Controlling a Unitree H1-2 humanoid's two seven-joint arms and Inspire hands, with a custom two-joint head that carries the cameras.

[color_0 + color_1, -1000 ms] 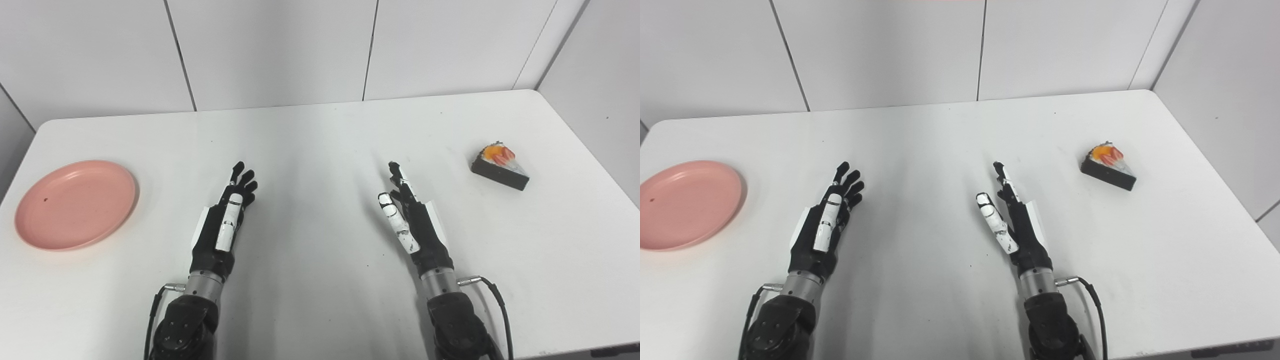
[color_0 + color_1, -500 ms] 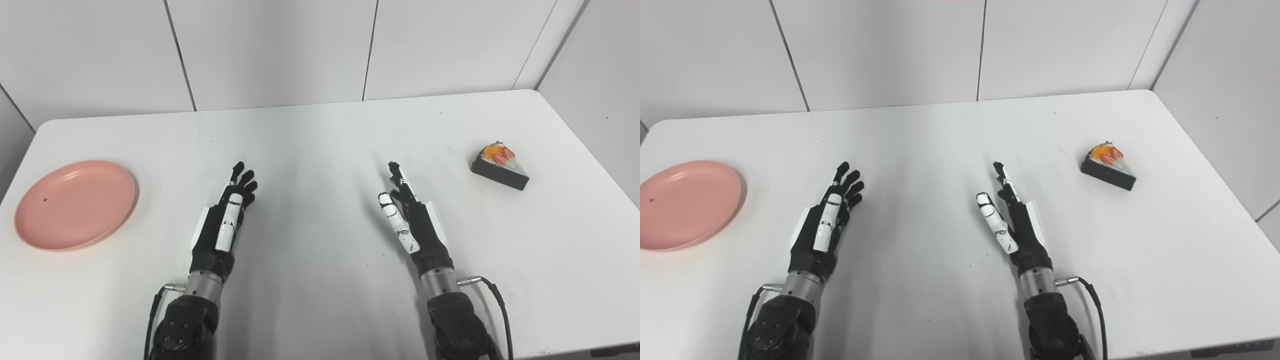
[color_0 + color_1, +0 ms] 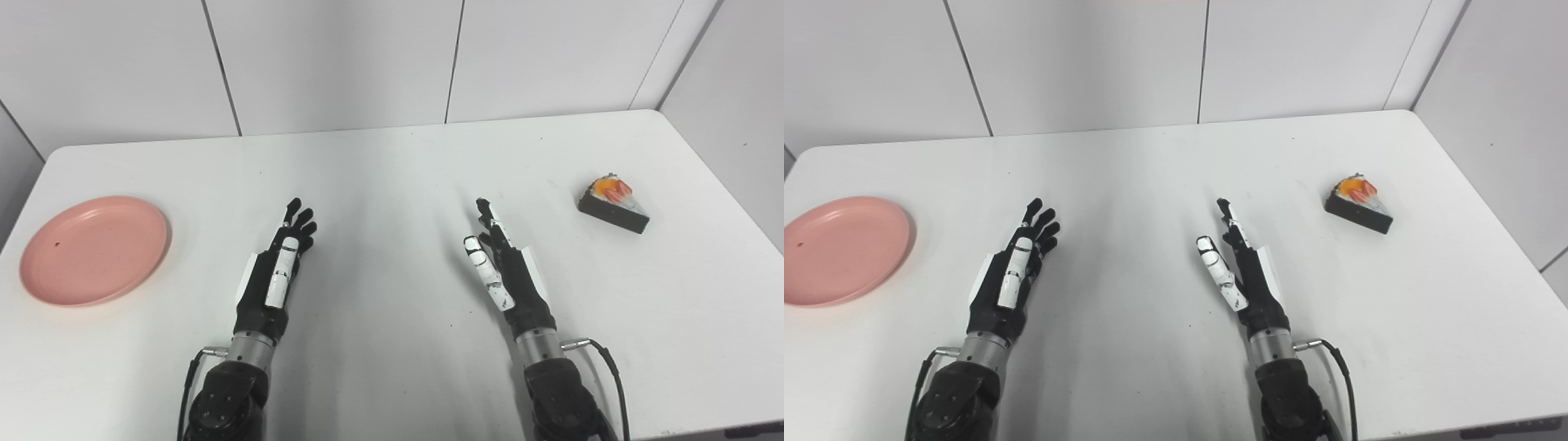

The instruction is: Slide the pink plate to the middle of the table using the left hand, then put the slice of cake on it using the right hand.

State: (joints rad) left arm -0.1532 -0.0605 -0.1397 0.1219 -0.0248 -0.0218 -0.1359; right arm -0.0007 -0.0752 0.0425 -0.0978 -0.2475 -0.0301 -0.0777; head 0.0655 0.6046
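A round pink plate (image 3: 93, 250) lies at the far left of the white table (image 3: 392, 165), near its left edge. A dark wedge of cake (image 3: 611, 203) with orange and red fruit on top sits at the far right. My left hand (image 3: 275, 274) hovers low over the table's front middle, open, fingers stretched forward, well right of the plate. My right hand (image 3: 505, 269) is held edge-on over the front middle-right, open and empty, well left of the cake.
White wall panels (image 3: 343, 61) rise behind the table, and a wall (image 3: 735, 92) runs along the right side. A black cable (image 3: 603, 361) loops from my right wrist near the front edge.
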